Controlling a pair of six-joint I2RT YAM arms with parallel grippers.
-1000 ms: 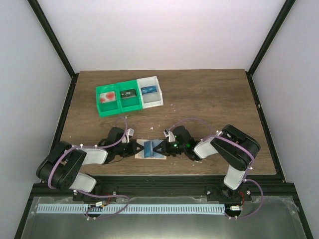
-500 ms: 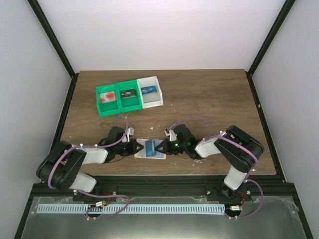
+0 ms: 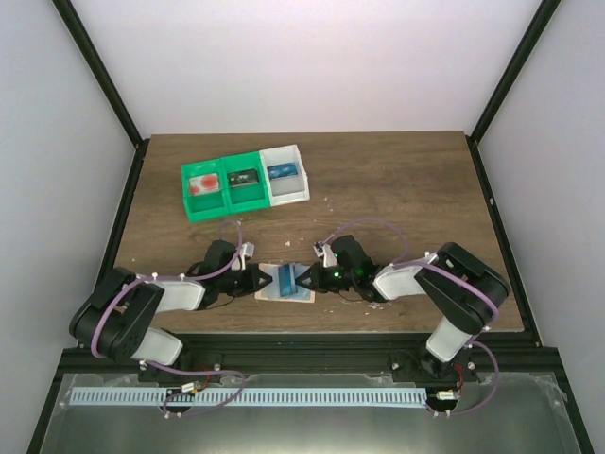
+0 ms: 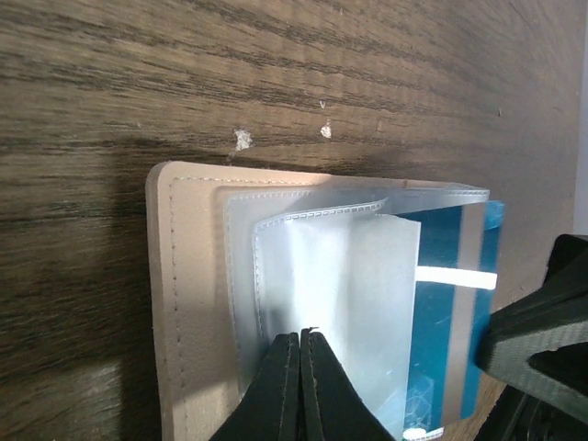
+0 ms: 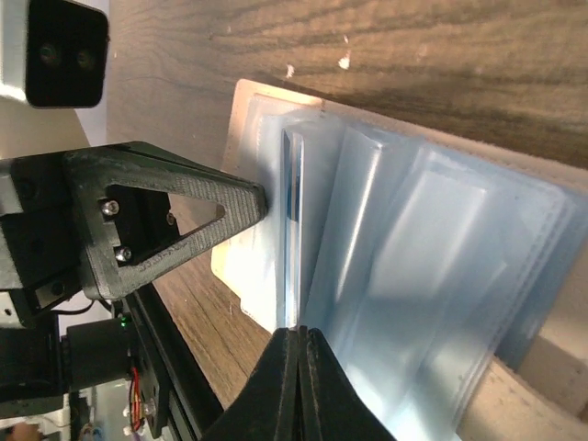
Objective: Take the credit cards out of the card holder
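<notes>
- The left arm [image 3: 170,295] lies low, elbow back by its base, forearm stretched rightward just above the surface [image 3: 397,180].
- The right arm [image 3: 416,276] mirrors it, folded at the elbow and stretched leftward, so the grippers point at each other.
- The holder [image 3: 284,298] lies flat between them, near the front edge.
- Left gripper [image 4: 300,336]: closed, tips on the holder's clear pocket; I cannot tell whether it pinches the pocket.
- Right gripper [image 5: 299,333]: closed at the edge of a blue card [image 4: 450,303] sticking out of a pocket; I cannot tell whether it grips the card.
- The trays [image 3: 213,213] at the rear hold a red card [image 3: 203,183], a dark card [image 3: 244,178] and a second blue card [image 3: 280,172].
</notes>
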